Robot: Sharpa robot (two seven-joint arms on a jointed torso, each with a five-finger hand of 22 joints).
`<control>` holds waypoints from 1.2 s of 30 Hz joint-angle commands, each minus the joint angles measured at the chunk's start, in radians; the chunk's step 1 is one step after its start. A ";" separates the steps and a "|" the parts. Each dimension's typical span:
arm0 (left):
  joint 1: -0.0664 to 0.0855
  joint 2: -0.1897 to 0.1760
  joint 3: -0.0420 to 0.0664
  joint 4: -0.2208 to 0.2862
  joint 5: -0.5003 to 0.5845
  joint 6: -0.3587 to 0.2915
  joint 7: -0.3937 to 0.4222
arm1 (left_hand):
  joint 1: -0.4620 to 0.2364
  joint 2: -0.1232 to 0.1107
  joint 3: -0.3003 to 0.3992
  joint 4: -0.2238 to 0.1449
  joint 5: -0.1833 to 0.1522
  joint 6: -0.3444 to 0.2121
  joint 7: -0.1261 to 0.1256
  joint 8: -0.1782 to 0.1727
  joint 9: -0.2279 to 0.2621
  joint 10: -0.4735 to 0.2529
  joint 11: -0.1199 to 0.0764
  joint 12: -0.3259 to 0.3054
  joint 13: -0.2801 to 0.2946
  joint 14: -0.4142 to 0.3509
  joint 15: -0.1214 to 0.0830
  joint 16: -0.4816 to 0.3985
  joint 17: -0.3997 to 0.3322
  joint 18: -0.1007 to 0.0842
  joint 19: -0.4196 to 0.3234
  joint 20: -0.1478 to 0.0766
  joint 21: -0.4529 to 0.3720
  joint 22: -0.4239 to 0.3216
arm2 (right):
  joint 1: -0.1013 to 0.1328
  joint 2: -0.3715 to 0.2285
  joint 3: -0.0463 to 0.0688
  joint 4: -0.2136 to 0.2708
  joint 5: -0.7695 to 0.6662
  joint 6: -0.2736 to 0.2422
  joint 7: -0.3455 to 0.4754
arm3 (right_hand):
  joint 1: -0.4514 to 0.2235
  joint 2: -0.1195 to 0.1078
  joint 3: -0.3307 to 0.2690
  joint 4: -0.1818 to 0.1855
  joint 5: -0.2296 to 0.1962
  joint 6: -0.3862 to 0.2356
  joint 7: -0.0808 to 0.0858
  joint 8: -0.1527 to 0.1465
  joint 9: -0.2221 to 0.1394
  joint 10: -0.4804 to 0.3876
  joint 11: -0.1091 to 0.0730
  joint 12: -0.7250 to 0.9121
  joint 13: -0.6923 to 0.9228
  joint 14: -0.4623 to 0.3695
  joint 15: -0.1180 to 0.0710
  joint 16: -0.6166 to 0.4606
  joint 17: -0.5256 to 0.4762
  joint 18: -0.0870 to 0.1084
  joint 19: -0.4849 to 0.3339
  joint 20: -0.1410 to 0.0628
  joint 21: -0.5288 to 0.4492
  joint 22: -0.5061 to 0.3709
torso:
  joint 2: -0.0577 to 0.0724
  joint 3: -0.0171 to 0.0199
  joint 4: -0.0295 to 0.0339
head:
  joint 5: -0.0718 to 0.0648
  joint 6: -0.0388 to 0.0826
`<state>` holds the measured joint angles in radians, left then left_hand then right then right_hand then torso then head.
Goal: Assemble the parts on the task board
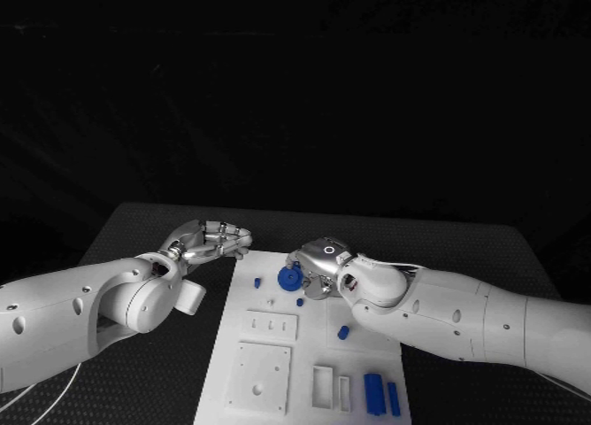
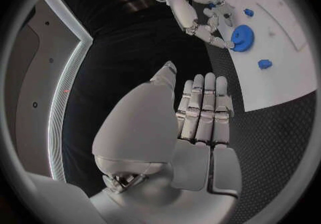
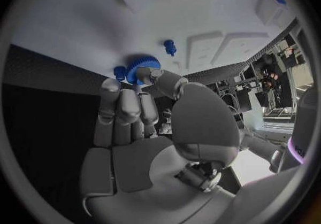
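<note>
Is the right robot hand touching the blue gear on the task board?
Touching. In the right wrist view, the right robot hand has a fingertip resting on the blue gear; in the left wrist view its fingers also meet the gear's edge on the task board.

No legible text or markings

A robotics lab or test cell is being shown. A black, textured table [image 1: 156, 372] is being surrounded by a dark, unlit backdrop on its far side, and a flat white task board [image 1: 251, 394] with cut-out recesses is being displayed on it like a test fixture. In the right wrist view, cluttered racks of equipment [image 3: 281, 74] are being glimpsed beyond the table's edge.
</note>
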<state>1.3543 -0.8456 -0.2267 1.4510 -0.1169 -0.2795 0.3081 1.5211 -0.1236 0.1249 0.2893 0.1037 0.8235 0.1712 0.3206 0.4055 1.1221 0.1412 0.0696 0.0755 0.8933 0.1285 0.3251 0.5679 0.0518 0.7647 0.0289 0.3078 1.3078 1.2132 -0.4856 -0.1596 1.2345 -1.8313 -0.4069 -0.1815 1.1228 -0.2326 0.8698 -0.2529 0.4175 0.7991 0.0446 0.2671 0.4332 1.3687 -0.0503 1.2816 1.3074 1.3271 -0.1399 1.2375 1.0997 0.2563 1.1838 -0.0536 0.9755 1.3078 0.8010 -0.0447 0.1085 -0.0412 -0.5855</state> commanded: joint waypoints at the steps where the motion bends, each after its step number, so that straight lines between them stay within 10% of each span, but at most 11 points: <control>1: 0.002 0.002 0.001 0.002 0.000 0.002 0.009 | 0.000 0.003 -0.004 -0.001 -0.002 -0.002 0.006 -0.007 -0.001 -0.007 0.000 -0.002 0.000 -0.008 0.001 -0.006 0.001 0.014 -0.003 -0.001 -0.007 0.020 | -0.001 -0.003 0.000 0.006 0.012 -0.005 0.011 | -0.003 0.007 0.009 -0.002 -0.004 -0.026 -0.005 -0.011 -0.003 -0.001 -0.011 0.002 0.042 0.001 -0.011 0.004 0.002 0.005 0.003 -0.003 0.005 0.011 | 0.000 -0.0002 0.0001 | 0.000 -0.001; 19: 0.002 0.000 0.001 0.003 0.000 0.002 0.009 | 0.002 0.003 -0.004 -0.001 -0.002 -0.002 0.005 -0.007 -0.001 -0.008 -0.001 -0.002 0.000 -0.008 0.001 -0.008 0.002 0.015 -0.003 -0.001 -0.007 0.020 | -0.001 -0.016 0.003 0.007 0.037 -0.007 0.020 | -0.008 0.015 0.020 -0.001 0.000 -0.017 0.001 0.003 0.004 -0.001 -0.009 0.002 0.043 0.002 -0.013 0.008 0.005 0.005 0.004 -0.004 0.006 0.011 | 0.000 -0.0003 -0.0008 | 0.001 0.001; 25: 0.002 -0.005 0.002 0.002 0.000 0.002 0.011 | 0.003 0.003 -0.004 -0.001 -0.002 -0.002 0.005 -0.007 -0.001 -0.008 -0.001 -0.002 0.000 -0.008 0.001 -0.008 0.003 0.015 -0.003 0.000 -0.007 0.020 | 0.006 -0.078 0.030 0.035 0.221 -0.098 0.141 | -0.016 0.013 0.010 -0.002 -0.009 0.000 0.019 0.019 0.010 0.000 0.006 0.003 0.044 -0.001 -0.006 0.004 -0.002 0.005 0.006 -0.006 0.007 0.011 | -0.001 0.0001 -0.0043 | -0.003 0.011; 30: 0.002 -0.007 0.004 -0.006 0.000 0.005 0.016 | 0.003 0.003 -0.004 -0.001 -0.002 -0.001 0.004 -0.006 -0.001 -0.007 -0.001 -0.001 0.000 -0.007 0.001 -0.008 0.004 0.015 -0.002 0.000 -0.007 0.020 | 0.029 -0.151 0.059 0.060 0.378 -0.091 0.244 | -0.036 0.006 -0.061 0.000 -0.045 0.023 0.047 0.038 0.018 0.003 0.032 0.007 0.046 0.001 0.016 0.005 -0.004 0.005 0.008 -0.007 0.010 0.011 | -0.001 0.0011 -0.0096 | -0.007 0.023; 36: 0.002 -0.001 0.003 -0.035 0.001 0.010 0.020 | 0.004 0.004 -0.004 0.000 -0.003 0.000 0.003 -0.006 -0.001 -0.004 -0.002 0.000 0.001 -0.005 0.001 -0.008 0.005 0.015 -0.002 0.000 -0.007 0.020 | 0.041 -0.230 0.065 0.043 0.562 -0.028 0.338 | -0.077 0.005 -0.208 0.007 -0.215 0.072 0.083 0.064 0.025 -0.016 0.066 -0.007 0.037 -0.005 0.047 0.001 -0.006 0.005 -0.004 -0.004 0.004 0.010 | -0.007 0.0062 -0.0249 | -0.009 0.032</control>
<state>1.3543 -0.8489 -0.2243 1.4178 -0.1169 -0.2788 0.3109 1.5211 -0.1236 0.1249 0.2893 0.1037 0.8235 0.1712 0.3206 0.4057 1.1221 0.1412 0.0696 0.0755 0.8933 0.1285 0.3213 0.5720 0.0537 0.7647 0.0289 0.3078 1.3073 1.2546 -0.7104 -0.0945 1.2803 -1.4177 -0.4689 0.0574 1.0513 -0.2231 0.6602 -0.2472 0.2024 0.8635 0.1276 0.3279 0.4572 1.3511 0.0110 1.2763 1.3074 1.3211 -0.0945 1.2412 1.0943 0.2377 1.1859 -0.0558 0.9794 1.3078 0.7974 -0.0416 0.0924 -0.0500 -0.5576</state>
